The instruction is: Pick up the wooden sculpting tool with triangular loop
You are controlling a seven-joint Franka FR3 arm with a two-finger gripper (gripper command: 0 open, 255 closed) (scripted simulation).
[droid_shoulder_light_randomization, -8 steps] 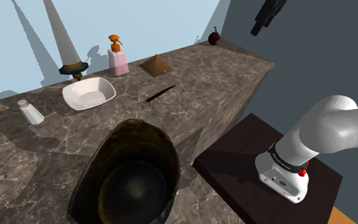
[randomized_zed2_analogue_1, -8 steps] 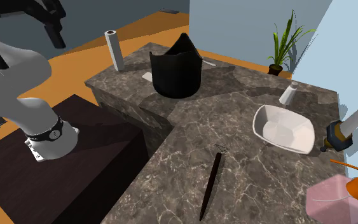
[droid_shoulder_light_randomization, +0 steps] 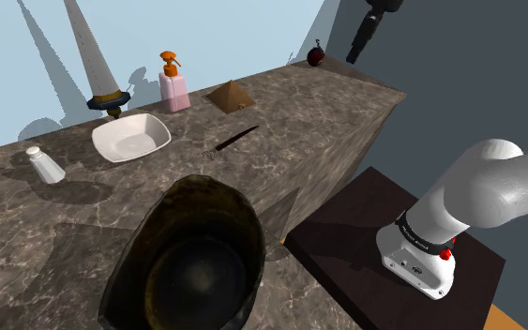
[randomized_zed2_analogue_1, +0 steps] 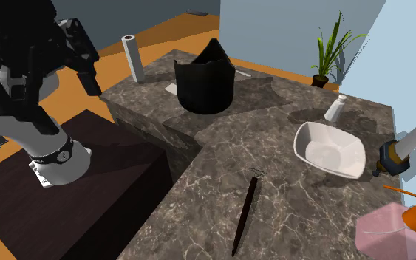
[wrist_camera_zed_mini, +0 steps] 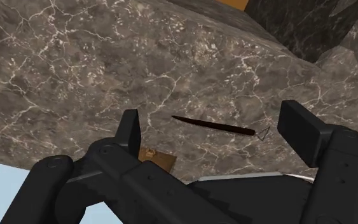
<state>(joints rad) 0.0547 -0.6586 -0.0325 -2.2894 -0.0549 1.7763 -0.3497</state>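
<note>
Black gripper point(droid_shoulder_light_randomization: 361, 39) hangs high above the far edge of the stone counter point(droid_shoulder_light_randomization: 332, 108), its fingers point(wrist_camera_zed_mini: 131, 130) spread apart with nothing between them. The sculpting tool point(droid_shoulder_light_randomization: 233, 141) lies flat on the counter, well below the gripper and toward the shoulder view's left, near the white bowl point(droid_shoulder_light_randomization: 130, 138) and the brown pyramid point(droid_shoulder_light_randomization: 231, 95) but touching neither. Its thin dark handle slants across the counter, and the wire loop point(droid_shoulder_light_randomization: 207, 153) points past the big dark pot point(droid_shoulder_light_randomization: 191, 262). In the wrist view the handle runs nearly from one finger toward the other, loop end toward the broader-looking finger point(wrist_camera_zed_mini: 301, 130). My guess is that the hand needs about a quarter turn on the way down, so the fingers close across the handle and not along it.
</note>
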